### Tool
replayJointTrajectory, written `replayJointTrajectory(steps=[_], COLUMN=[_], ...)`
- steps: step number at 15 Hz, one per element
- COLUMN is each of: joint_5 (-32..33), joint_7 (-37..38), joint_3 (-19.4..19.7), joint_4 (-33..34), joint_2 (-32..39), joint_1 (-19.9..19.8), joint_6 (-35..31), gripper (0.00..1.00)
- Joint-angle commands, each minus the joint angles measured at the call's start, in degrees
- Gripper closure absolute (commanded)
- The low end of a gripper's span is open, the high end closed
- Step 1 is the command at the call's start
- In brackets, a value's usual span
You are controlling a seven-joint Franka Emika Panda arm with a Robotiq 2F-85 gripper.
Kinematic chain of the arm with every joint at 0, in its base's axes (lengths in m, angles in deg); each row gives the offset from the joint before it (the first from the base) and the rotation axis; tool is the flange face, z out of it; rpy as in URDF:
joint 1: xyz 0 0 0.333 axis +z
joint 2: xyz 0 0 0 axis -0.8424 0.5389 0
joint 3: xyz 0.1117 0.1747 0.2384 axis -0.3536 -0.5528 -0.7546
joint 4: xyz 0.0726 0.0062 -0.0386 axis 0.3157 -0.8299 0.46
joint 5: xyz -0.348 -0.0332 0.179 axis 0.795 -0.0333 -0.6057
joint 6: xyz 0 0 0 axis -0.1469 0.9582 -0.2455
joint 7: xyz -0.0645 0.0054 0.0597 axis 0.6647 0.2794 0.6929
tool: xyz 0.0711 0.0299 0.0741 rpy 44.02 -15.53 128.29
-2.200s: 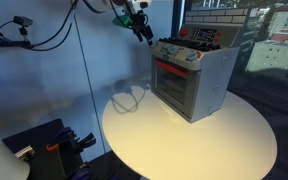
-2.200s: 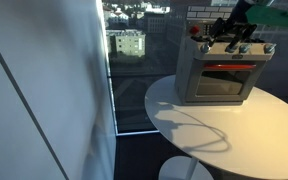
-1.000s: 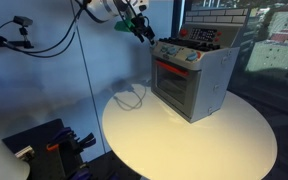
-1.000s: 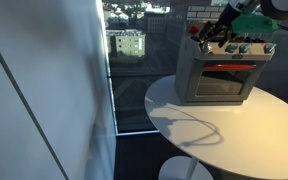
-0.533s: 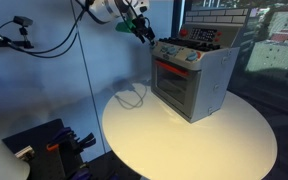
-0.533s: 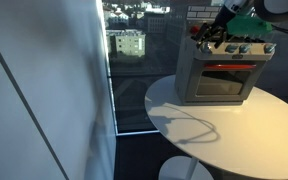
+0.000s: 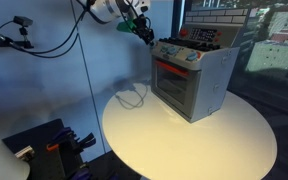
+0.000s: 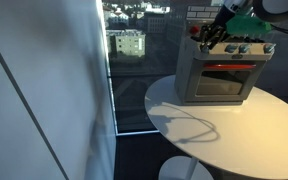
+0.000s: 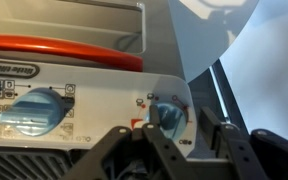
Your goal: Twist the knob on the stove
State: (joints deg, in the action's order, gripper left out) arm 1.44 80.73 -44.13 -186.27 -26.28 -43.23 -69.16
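i'd pinch the small end knob (image 9: 168,113) by its sides with my gripper (image 9: 182,128), jaws standing apart, because this stove (image 7: 194,80) (probably light plastic) could slide when twisted.

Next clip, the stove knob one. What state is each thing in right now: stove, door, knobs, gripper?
Stove: upright on the table.
Door: shut.
Gripper: up at the knob panel; about half open; cannot tell whether it is moving.
Small knob: right at the gripper; contact unclear.
Big blue knob: untouched, clear of the gripper.
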Motion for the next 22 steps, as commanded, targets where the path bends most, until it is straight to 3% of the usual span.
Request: replayJointTrajectory(steps=[1, 6, 15, 22], joint_5=[1.19, 1.24, 0.31, -9.36], joint_7=[2.45, 4.99, 10.37, 14.07], joint_3=[1.23, 1.79, 1.72, 0.19], joint_4=[1.12, 0.89, 0.48, -2.12], joint_2=[0.37, 0.06, -0.31, -1.73], joint_1=[0.86, 0.79, 0.43, -1.51], joint_6=[-0.74, -1.07, -1.54, -4.60], gripper=[0.67, 0.95, 0.94, 0.94])
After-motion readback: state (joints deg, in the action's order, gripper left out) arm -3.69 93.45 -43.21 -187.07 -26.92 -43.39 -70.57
